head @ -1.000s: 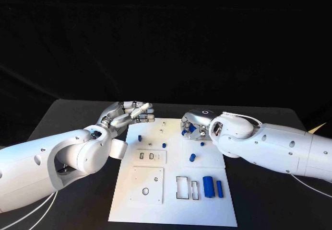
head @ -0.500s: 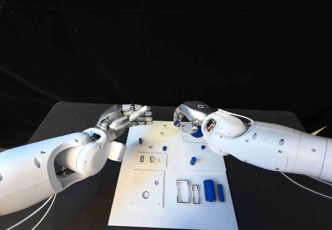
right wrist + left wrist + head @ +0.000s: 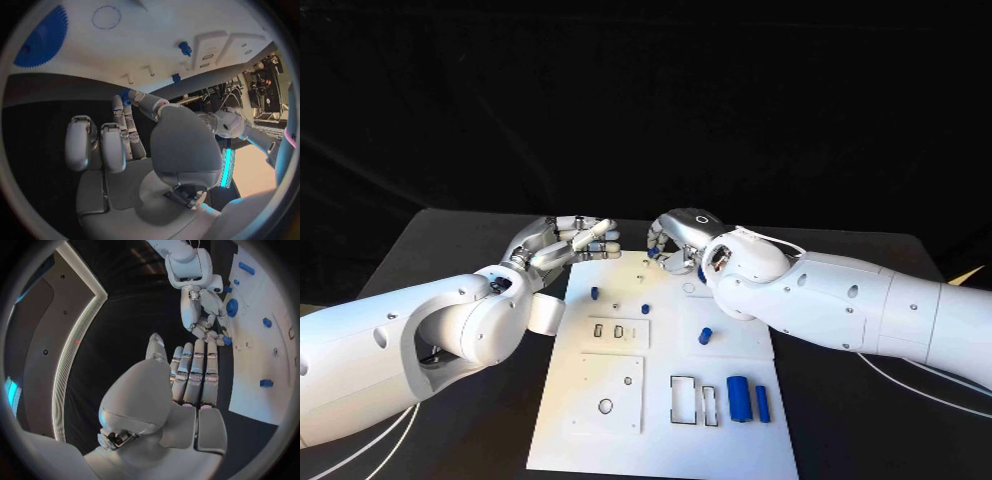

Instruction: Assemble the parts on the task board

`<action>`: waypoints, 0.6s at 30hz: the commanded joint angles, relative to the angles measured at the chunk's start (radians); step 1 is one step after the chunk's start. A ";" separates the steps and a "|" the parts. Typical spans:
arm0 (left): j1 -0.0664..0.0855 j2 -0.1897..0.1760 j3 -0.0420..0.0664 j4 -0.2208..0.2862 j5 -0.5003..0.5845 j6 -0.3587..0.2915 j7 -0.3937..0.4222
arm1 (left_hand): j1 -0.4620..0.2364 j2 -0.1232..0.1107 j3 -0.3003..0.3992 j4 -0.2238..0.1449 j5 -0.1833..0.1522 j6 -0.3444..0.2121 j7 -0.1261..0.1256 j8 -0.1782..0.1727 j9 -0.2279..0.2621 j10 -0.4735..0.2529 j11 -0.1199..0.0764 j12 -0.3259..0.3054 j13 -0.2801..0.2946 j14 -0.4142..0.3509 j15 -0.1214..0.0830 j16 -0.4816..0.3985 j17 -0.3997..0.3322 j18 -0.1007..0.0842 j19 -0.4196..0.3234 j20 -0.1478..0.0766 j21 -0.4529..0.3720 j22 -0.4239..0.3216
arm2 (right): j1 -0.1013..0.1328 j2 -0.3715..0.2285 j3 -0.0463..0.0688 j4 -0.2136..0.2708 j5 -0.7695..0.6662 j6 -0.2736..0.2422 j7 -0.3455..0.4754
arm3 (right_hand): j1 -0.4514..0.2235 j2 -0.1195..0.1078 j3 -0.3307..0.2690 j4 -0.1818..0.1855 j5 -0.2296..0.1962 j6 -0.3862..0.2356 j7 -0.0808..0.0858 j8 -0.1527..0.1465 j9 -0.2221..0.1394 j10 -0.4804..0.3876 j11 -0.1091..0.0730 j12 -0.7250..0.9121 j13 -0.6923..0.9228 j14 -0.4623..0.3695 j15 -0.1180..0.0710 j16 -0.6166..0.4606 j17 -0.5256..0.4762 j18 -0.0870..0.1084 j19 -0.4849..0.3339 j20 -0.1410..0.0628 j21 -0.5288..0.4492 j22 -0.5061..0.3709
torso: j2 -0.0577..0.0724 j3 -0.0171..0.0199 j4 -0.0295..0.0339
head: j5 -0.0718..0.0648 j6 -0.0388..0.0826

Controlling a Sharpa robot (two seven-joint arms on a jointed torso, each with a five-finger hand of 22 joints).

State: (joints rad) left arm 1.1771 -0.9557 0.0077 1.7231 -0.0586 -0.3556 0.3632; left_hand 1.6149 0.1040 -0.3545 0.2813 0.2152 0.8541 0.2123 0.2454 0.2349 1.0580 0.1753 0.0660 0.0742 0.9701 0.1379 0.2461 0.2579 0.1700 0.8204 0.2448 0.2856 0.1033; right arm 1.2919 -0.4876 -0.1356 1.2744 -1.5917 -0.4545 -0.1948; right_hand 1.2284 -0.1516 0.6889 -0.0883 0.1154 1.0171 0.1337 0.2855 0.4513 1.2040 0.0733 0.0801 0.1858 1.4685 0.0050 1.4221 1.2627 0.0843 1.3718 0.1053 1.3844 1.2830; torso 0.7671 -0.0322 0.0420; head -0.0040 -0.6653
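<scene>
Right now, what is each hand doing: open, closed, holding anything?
Left hand: open, fingers straight, holding nothing.
Right hand: pinching a small blue part at its fingertips.

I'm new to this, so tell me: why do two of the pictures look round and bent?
Both wrist views come through fisheye lenses: the task board edge curves in the right wrist view, likewise in the left wrist view; the head view keeps it straight.
</scene>
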 commanded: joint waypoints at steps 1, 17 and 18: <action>0.004 0.003 0.001 0.002 0.003 0.017 0.005 | 0.000 0.013 -0.004 0.000 -0.005 -0.008 -0.001 -0.007 0.001 -0.004 0.000 -0.003 -0.001 -0.006 0.002 -0.004 0.001 0.011 0.005 0.004 -0.003 -0.001 | -0.004 0.009 0.000 -0.010 0.010 0.009 0.017 | -0.006 -0.003 0.004 0.002 -0.001 0.002 0.001 0.005 0.017 0.005 0.003 -0.006 0.001 0.044 -0.005 0.003 -0.002 -0.015 0.005 0.003 0.001 -0.001 | 0.003 -0.0035 0.0050 | -0.002 0.000; 0.010 0.005 0.001 0.001 0.003 0.018 0.003 | 0.000 0.015 -0.005 0.000 -0.005 -0.009 -0.001 -0.007 0.002 -0.006 0.000 -0.003 -0.001 -0.007 0.003 -0.004 0.002 0.011 0.005 0.004 -0.004 -0.001 | -0.011 0.037 -0.002 -0.042 0.016 0.042 0.021 | -0.009 -0.006 0.004 0.003 -0.001 -0.002 0.002 0.004 0.018 0.002 0.004 -0.008 0.000 0.043 -0.004 0.002 -0.005 -0.014 0.002 0.003 0.000 -0.003 | 0.004 -0.0031 0.0040 | 0.002 -0.005; 0.010 0.005 0.001 0.001 0.003 0.018 0.003 | 0.000 0.015 -0.005 0.000 -0.005 -0.009 -0.001 -0.007 0.002 -0.006 0.000 -0.003 -0.001 -0.007 0.003 -0.004 0.002 0.011 0.005 0.004 -0.004 -0.001 | -0.012 0.039 -0.003 -0.045 0.016 0.045 0.020 | -0.009 -0.006 0.004 0.003 -0.001 -0.002 0.002 0.004 0.018 0.002 0.004 -0.008 0.000 0.043 -0.004 0.002 -0.005 -0.014 0.002 0.003 0.000 -0.003 | 0.005 -0.0027 0.0038 | 0.002 -0.006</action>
State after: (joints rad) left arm 1.1847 -0.9534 0.0077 1.7225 -0.0585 -0.3551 0.3614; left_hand 1.6148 0.1120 -0.3544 0.2814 0.2152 0.8542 0.2123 0.2416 0.2358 1.0580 0.1753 0.0660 0.0742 0.9701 0.1379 0.2461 0.2590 0.1700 0.8204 0.2448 0.2856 0.1034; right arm 1.2812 -0.4507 -0.1377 1.2328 -1.5740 -0.4369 -0.1804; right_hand 1.2241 -0.1558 0.6887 -0.0883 0.1118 1.0134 0.1367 0.2869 0.4703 1.2040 0.0734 0.0749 0.1851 1.4685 0.0051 1.4217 1.2586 0.0843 1.3718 0.1053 1.3843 1.2815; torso 0.7708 -0.0352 0.0457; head -0.0024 -0.6701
